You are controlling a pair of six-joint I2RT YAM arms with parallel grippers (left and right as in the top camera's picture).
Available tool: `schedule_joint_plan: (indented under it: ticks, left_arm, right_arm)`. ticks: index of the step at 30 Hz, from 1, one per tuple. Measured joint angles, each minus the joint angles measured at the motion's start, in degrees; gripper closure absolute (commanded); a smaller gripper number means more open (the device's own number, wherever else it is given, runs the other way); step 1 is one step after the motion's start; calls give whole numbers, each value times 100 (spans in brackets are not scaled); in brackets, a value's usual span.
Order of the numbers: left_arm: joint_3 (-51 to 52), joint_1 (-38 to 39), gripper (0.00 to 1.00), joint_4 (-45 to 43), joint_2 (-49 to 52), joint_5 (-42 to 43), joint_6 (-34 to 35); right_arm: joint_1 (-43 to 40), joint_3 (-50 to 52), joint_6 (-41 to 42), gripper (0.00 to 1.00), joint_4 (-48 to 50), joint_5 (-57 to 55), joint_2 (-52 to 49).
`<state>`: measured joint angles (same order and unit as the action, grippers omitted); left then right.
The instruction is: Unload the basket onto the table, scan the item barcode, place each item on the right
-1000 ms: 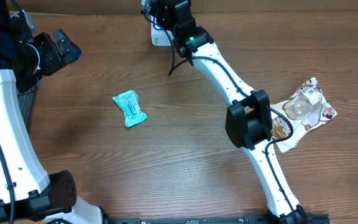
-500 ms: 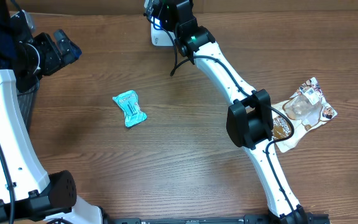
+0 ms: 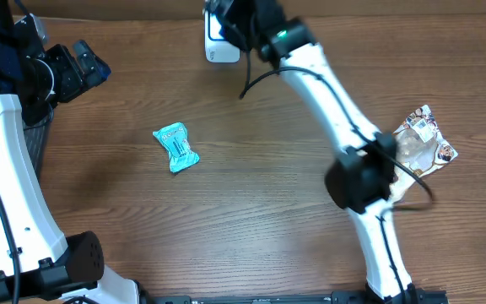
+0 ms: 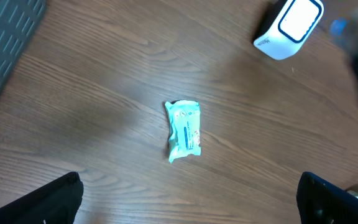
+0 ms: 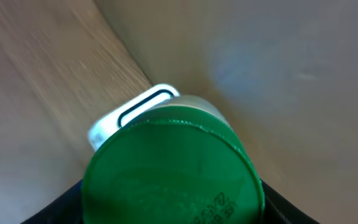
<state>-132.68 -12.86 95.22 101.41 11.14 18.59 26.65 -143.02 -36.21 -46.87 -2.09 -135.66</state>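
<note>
Right tool (image 3: pixel 226 19) at the far edge of the desk (image 3: pixel 251 211), blurred from above, well above the white scanner (image 3: pixel 216 49). Seen from the right wrist, pinching a green round item (image 5: pixel 173 169) between its two dark fingers (image 5: pixel 67 211). Only the flat green face visible, with some small print near the lower rim, not readable. White top of the scanner just behind the upper left rim of the item; the two are apart. Left tool (image 3: pixel 81 66) near the left edge of the desk, spread wide, holding nothing. Light blue packet (image 3: pixel 175 148) lying flat left of the desk's middle, well apart from both tools. Clear snack bag (image 3: pixel 418 142) at the right edge, partly hidden by the right arm. Dark mesh basket (image 3: pixel 34 139) by the left edge.
</note>
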Motion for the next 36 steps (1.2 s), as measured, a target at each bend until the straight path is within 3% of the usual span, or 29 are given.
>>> schedule_joint_plan:
  ticks: [6, 11, 16, 27, 36]
  left_arm:
    - [0, 0, 0, -2, 0, 0, -17]
    - [0, 0, 0, 0, 0, 0, -17]
    - [0, 0, 0, 0, 0, 0, -17]
    - [0, 0, 1, 0, 0, 2, -17]
    - [0, 0, 0, -2, 0, 0, -15]
  right_arm:
    - [-155, -90, 1556, 75, -2343, 149, 1508]
    - [-621, -55, 2824, 79, -4026, 192, 1624]
    - [-1355, 730, 3648, 79, -4094, 177, 1209]
    - [-3182, 2785, 4968, 79, -3206, 186, 1040]
    - [-3567, 3104, 5158, 57, -3053, 221, 1043]
